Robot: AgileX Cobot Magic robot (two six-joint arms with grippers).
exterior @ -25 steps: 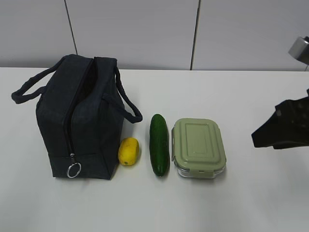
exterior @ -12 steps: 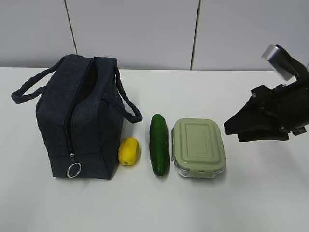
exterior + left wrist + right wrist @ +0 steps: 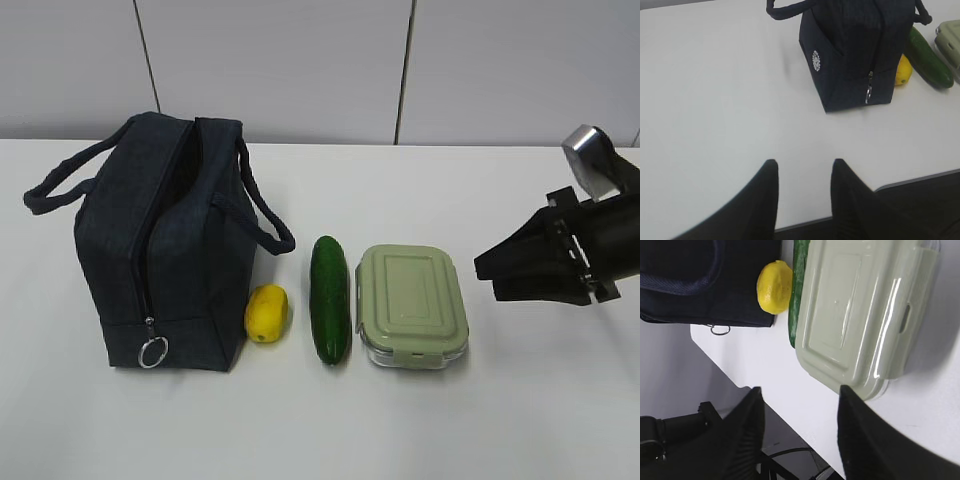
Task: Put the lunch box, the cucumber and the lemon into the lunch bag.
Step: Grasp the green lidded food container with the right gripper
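Exterior view: I am holding my right tool [image 3: 487,273] half open and empty, just right of the lunch box [image 3: 412,306], whose long axis is running away from me on the table [image 3: 520,400]; my left tool [image 3: 802,170], also parted and empty, is hanging farther off.

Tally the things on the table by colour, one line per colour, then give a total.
Dark navy: 1, the lunch bag
Yellow: 1, the lemon
Dark green: 1, the cucumber
Sage green lid on a clear base: 1, the lunch box
Total: 4
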